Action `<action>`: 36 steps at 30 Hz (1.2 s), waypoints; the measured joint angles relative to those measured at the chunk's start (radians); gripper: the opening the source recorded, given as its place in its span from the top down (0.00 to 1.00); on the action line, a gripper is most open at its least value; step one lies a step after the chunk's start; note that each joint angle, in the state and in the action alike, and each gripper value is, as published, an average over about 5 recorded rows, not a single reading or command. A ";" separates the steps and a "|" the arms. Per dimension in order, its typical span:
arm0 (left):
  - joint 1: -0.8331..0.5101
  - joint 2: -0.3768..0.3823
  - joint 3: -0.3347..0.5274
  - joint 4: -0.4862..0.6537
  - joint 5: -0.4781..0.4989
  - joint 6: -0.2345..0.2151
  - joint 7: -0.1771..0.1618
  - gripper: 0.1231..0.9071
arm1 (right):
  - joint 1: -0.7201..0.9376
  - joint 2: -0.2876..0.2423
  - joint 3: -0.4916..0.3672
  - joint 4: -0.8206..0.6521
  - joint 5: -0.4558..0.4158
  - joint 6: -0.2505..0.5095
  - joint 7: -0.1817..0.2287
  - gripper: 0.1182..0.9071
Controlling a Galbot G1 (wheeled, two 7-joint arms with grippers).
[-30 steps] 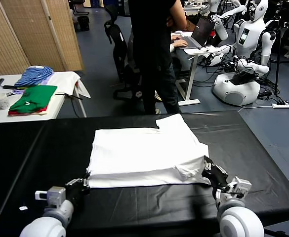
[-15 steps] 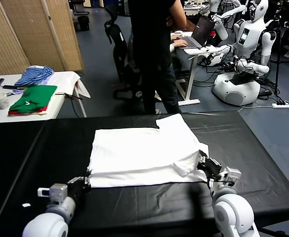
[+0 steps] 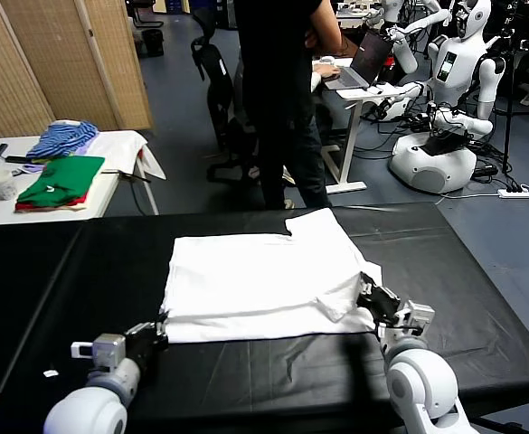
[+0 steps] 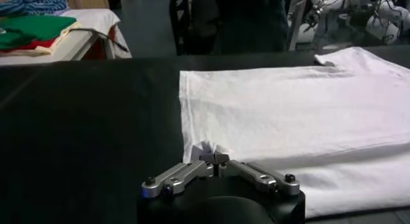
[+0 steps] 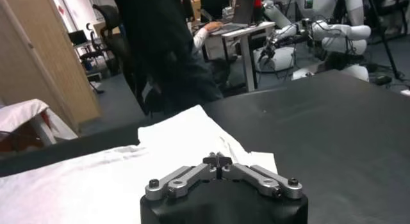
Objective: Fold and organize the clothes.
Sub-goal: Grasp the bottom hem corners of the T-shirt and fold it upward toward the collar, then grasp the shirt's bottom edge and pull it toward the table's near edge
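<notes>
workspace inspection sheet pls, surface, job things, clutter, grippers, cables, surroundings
surface: black table, cloth-covered, a few wrinkles near the front edge.
job's things: white T-shirt lying flat, partly folded, near edge doubled over.
clutter: a small white scrap on the table's near left corner.
grippers: left gripper shut on the shirt's near left corner; right gripper shut on the shirt's near right corner.
cables: power strip and leads on the floor, far right.
surroundings: side table with folded green garment and blue striped garment; standing person; parked white robot.
</notes>
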 joint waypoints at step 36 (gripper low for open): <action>0.160 -0.017 -0.021 0.001 0.041 -0.209 0.034 0.00 | -0.283 -0.006 0.109 0.136 -0.199 -0.089 -0.118 0.00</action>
